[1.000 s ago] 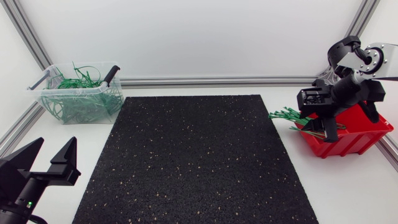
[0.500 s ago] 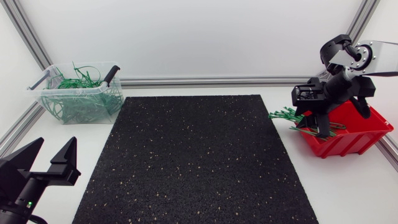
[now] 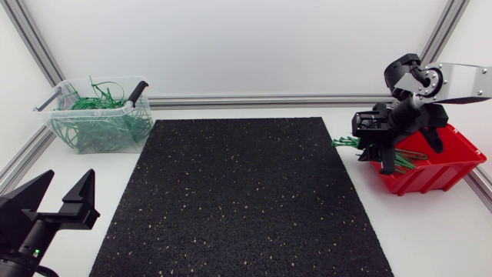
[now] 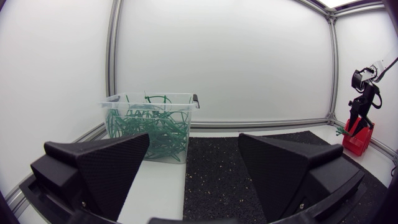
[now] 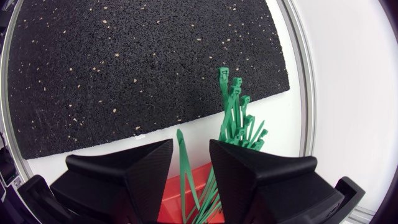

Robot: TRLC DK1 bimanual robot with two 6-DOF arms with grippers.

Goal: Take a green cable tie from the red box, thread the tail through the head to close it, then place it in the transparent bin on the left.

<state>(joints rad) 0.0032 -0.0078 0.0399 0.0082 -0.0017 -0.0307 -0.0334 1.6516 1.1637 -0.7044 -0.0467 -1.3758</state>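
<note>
Spanning the middle of the white table [image 3: 430, 238], the black speckled mat [image 3: 238, 200] looks meant as the working ground, where a tie can be threaded between the two arms. At 10 o'clock from it stands the transparent bin [image 3: 96, 137], heaped with green loops; it is set on the left arm's side so finished ties can be dropped there. At 3 o'clock sits the red box [image 3: 442, 168], within the right arm's easy reach.

The left gripper [image 3: 68, 177] rests at 8 o'clock off the mat's corner, spread wide and empty, probably parked clear until threading needs a second hold. The right gripper [image 3: 390, 160] hangs over the box's 9 o'clock edge, pointing down at the stock. From that edge a bunch of green cable ties [image 3: 347, 141] spills toward the mat, heads outward, which should make them easy to pick singly.

In the right wrist view a lone tie [image 5: 181, 146] stands up within the right gripper, apart from the bunch. Whether it is pinched or only passing through, I cannot tell. By my reading picking is in hand, and threading and binning are not yet done.
</note>
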